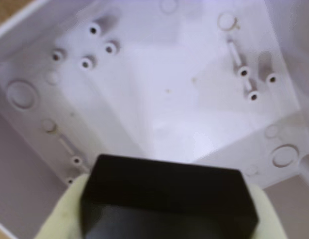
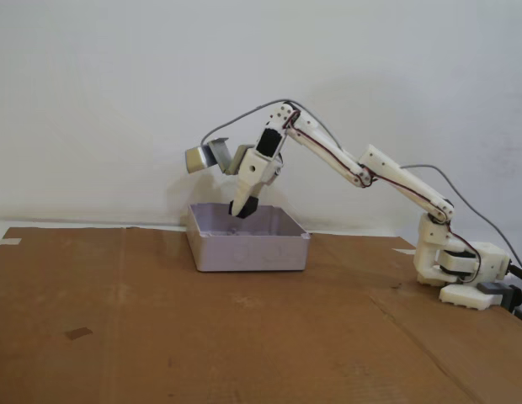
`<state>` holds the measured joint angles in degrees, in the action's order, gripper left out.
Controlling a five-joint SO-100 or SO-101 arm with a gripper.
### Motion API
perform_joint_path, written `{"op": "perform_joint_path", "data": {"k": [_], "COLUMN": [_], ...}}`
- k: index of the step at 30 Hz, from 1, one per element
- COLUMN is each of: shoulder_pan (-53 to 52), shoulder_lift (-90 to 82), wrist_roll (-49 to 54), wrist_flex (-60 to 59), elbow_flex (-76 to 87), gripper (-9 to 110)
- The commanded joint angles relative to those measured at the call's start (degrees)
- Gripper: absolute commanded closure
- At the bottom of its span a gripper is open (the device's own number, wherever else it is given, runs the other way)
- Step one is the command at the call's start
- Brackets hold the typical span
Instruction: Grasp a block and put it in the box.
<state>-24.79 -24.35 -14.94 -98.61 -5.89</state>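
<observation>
The block (image 1: 167, 191), a matte black cube, sits pinched in my pincer (image 1: 164, 209) above the lilac plastic box (image 1: 40, 107), its ribbed floor bare.

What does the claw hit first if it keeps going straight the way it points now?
Likely the inner floor of the box. The claw, shut on the block, points down into the box, and nothing else shows between them. The remaining gap is hard to judge.
</observation>
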Motion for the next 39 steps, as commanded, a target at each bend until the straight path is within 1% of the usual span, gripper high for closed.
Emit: {"op": "perform_joint_path", "data": {"k": [1, 22, 39], "shoulder_pan": [-1.14, -0.7, -0.7], "shoulder_lift": [-2.55, 2.81, 2.99], "wrist_roll": [0.53, 0.44, 0.44], "wrist_flex": [-1.49, -1.41, -2.2], "elbow_flex": [-5.98, -5.98, -5.98], "gripper": [86, 86, 86]}}
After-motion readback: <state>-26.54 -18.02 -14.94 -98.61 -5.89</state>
